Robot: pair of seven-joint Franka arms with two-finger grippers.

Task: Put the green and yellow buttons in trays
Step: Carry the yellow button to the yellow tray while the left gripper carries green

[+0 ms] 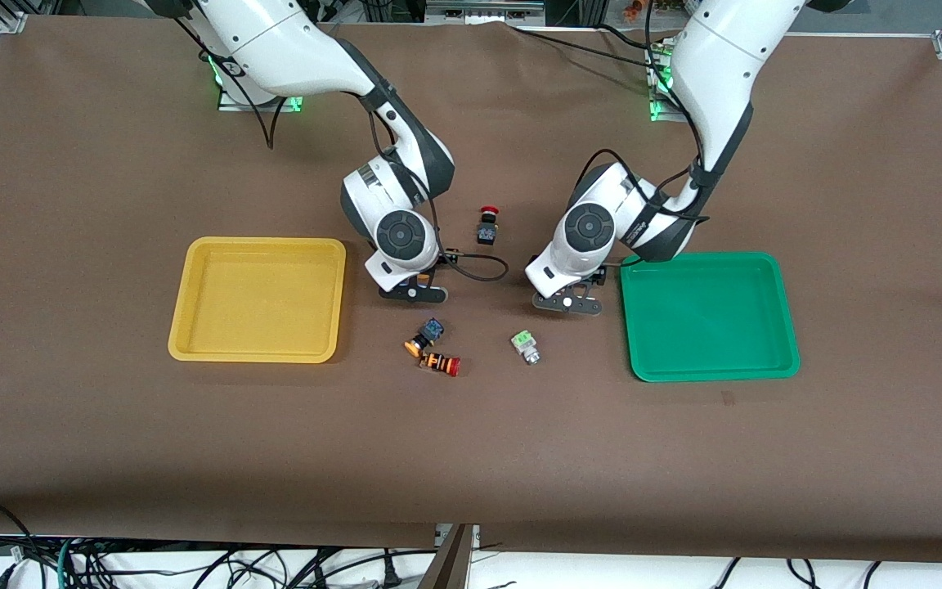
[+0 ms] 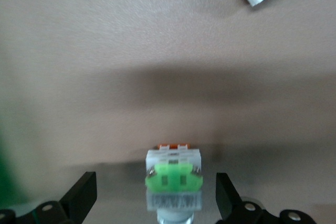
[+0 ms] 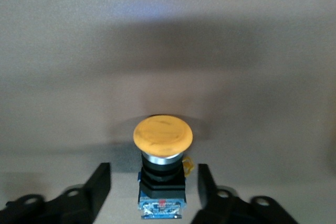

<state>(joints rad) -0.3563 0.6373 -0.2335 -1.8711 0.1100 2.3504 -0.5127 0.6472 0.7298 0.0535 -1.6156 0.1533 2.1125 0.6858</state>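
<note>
**Both grippers open around buttons between the trays**

While the yellow tray [image 1: 193,327] lies toward the right arm's end, the right gripper [image 1: 412,293] is down low beside it, fingers [image 3: 97,190] spread wide. Between them, not gripped, stands a yellow button [image 3: 162,171], round orange-yellow cap on a black-blue body, its long axis running along the gap, cap pointing away from the wrist. A second yellow button [image 1: 424,336] and a red striped button [image 1: 441,364] lie just nearer the front camera.

The left gripper [image 1: 567,303] is likewise spread, fingers [image 2: 81,195] clear of a green button [image 2: 174,179] centred between them. Another green button [image 1: 526,345] lies nearby on its side. The green tray [image 1: 782,327] sits just beside this gripper.
</note>
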